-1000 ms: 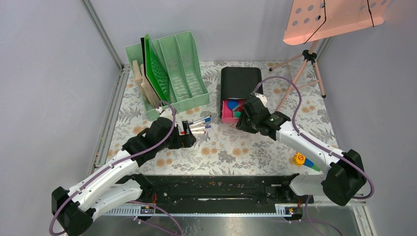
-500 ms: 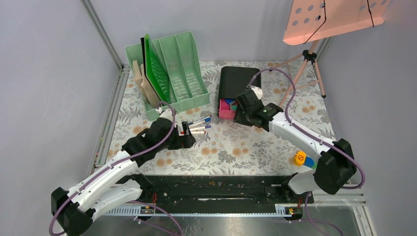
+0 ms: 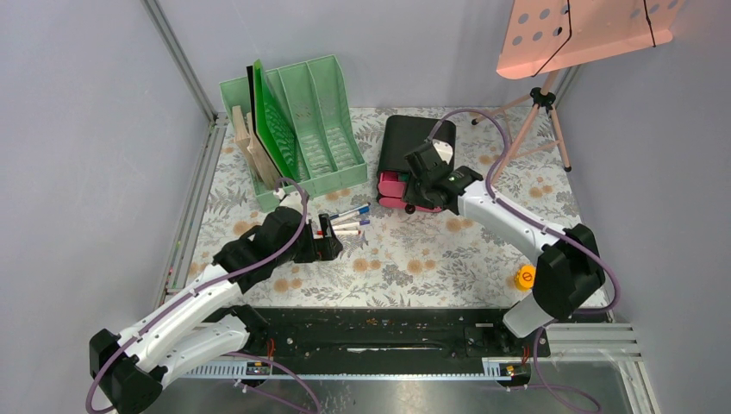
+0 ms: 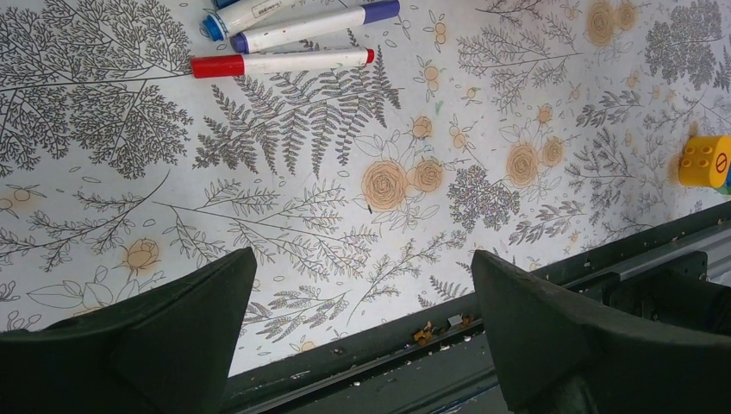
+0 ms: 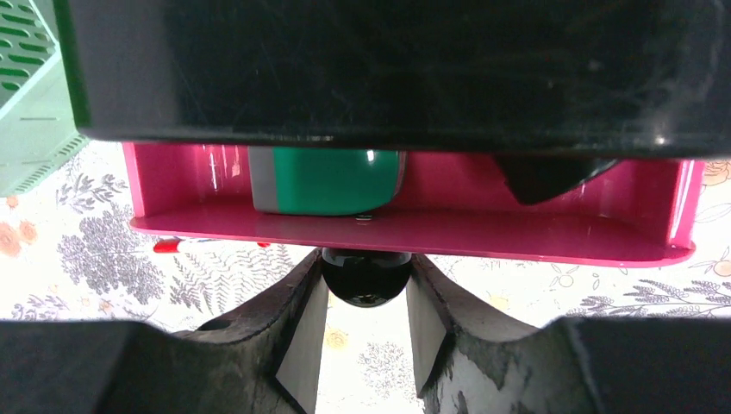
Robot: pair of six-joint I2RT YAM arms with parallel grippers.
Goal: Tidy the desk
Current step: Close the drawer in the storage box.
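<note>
The bench (image 3: 414,259) is a large, flat, rectangular top lying level, covered in pale cloth printed with grey ferns and orange flowers, black rail along its near edge.

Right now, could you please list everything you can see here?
flower-printed cloth desk: one, pale, beneath everything
mint-green plastic file rack: one, far left, holding boards
black drawer box: one, far centre, pink drawer ajar
black round knob: one, drawer front
white marker pens: at least three, centre-left
yellow toy block: one, near right
pink perforated board: one, on tripod, far right
left gripper: one, black, open over desk
right gripper: one, black, shut on knob
</note>
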